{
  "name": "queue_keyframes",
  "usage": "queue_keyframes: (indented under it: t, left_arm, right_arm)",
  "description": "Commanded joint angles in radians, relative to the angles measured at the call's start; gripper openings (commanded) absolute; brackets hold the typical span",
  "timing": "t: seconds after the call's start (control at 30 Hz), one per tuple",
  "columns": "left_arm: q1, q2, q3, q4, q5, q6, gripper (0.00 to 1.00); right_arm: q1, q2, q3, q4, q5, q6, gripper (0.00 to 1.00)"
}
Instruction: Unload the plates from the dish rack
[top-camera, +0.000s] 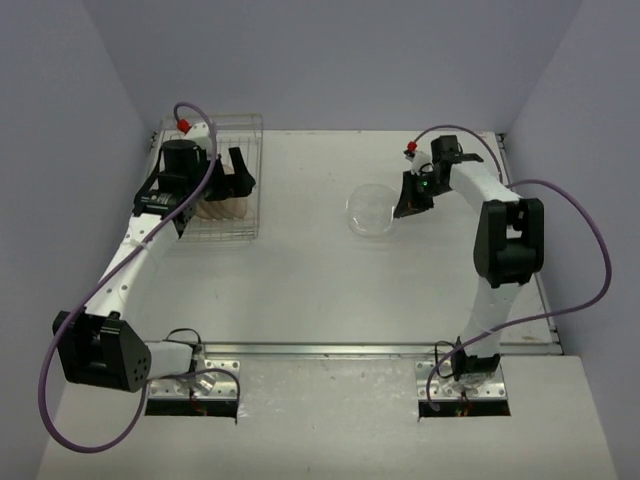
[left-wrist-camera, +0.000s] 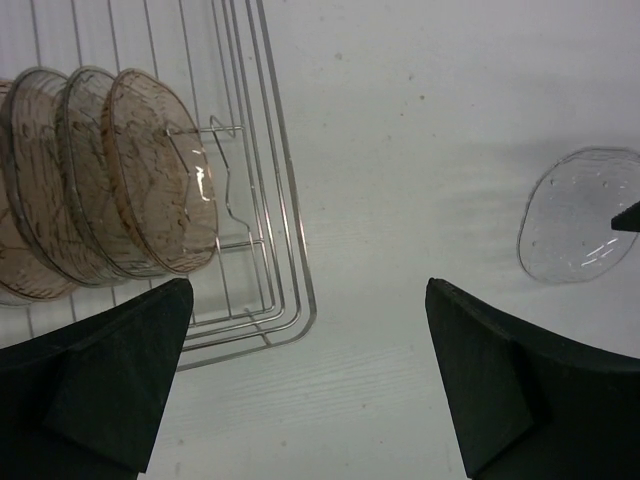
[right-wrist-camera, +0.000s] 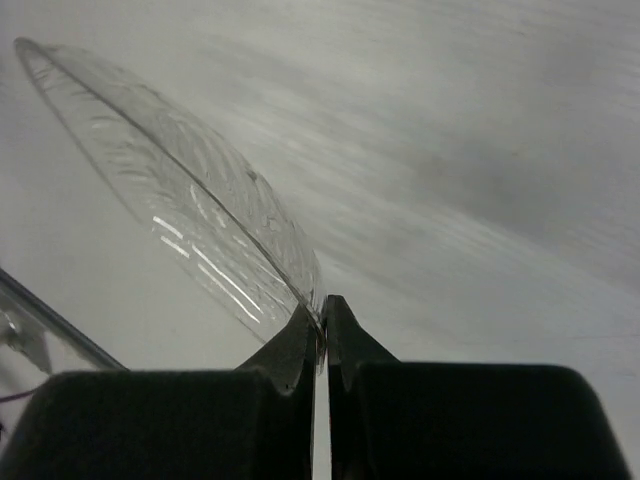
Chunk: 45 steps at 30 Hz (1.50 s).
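Right tool (right-wrist-camera: 323, 322) pinched shut on the rim of a clear plate (right-wrist-camera: 200, 230); left tool (left-wrist-camera: 308, 290) spread wide and empty over the dish rack (left-wrist-camera: 288, 250).
Seen from above, the rack sits at 10 o'clock on the surface (top-camera: 330, 290), with brown-tinted plates (left-wrist-camera: 150, 170) standing on edge in its slots. The clear plate is just off centre toward 1 o'clock, well apart from the rack, gripped at its 3 o'clock edge.
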Motion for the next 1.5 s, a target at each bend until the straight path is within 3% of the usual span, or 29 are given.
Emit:
queue_keyframes:
  t: [0.0,0.23,0.6,0.77,1.0,1.1,1.13,1.2,1.47]
  left_arm:
    - [-0.002,-0.047,0.026,0.006,-0.114,0.093,1.0]
    - [0.025,-0.05,0.012,-0.002,-0.153,0.109,1.0]
    - [0.044,-0.015,-0.004,-0.018,-0.157,0.115,1.0]
    - [0.044,0.013,-0.009,-0.027,-0.17,0.1,1.0]
    - [0.044,0.081,0.059,-0.039,-0.246,0.075,1.0]
    - [0.044,0.132,0.117,-0.05,-0.289,0.065,1.0]
    - [0.044,0.134,0.136,-0.056,-0.291,0.064,1.0]
    - [0.044,0.185,0.223,-0.091,-0.353,0.047,0.99]
    - [-0.042,0.317,0.389,-0.155,-0.644,0.058,0.75]
  right_arm:
    - [-0.086,0.158,0.137,-0.24,-0.003,-0.268,0.0]
    - [-0.199,0.333,0.364,-0.332,0.021,-0.352,0.0]
    - [-0.223,0.426,0.489,-0.407,0.101,-0.349,0.02]
    - [-0.223,0.439,0.512,-0.409,0.127,-0.317,0.16]
    - [-0.223,0.453,0.575,-0.407,0.203,-0.293,0.23]
    - [-0.223,0.435,0.58,-0.407,0.204,-0.29,0.37]
    - [-0.223,0.434,0.581,-0.407,0.204,-0.287,0.37]
    - [-0.223,0.409,0.583,-0.407,0.19,-0.274,0.52]
    - [-0.221,0.214,0.532,-0.367,0.072,-0.185,0.84]
